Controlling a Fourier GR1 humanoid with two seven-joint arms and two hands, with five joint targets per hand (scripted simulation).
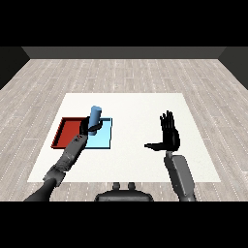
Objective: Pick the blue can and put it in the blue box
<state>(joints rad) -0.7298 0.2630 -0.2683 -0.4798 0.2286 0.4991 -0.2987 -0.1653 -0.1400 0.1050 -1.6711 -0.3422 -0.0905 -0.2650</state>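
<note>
Blue can: the blue can (95, 116) stood upright left of the frame's centre, over the left part of the light blue tray (103, 139), close to the line where it met the red tray (68, 131). Whether its base touched the tray floor or hung just above it could not be told, since the hand hid the can's lower end.
Left hand: the left hand (89, 127) was curled round the lower part of the can, gripping it, with the grey forearm running up from the lower left corner of the frame.
Right hand: the right hand (169, 135) was held up right of centre over the white tabletop (140, 106), fingers straight and thumb spread out, holding nothing, well apart from both trays.
Stage, as judged: the can looked to be at the placing step, with the release not yet done.
Risk, wrong tray: the can sat near the shared edge, so a small drift toward the frame's left before letting go could likely land it on the rim or in the red tray.
Risk, tipping: the can was tall and narrow and was held low; opening the fingers unevenly, or while it hung above the floor, could probably topple it.
Risk, withdrawal: fingers dragging back past the can could knock it over.
</note>
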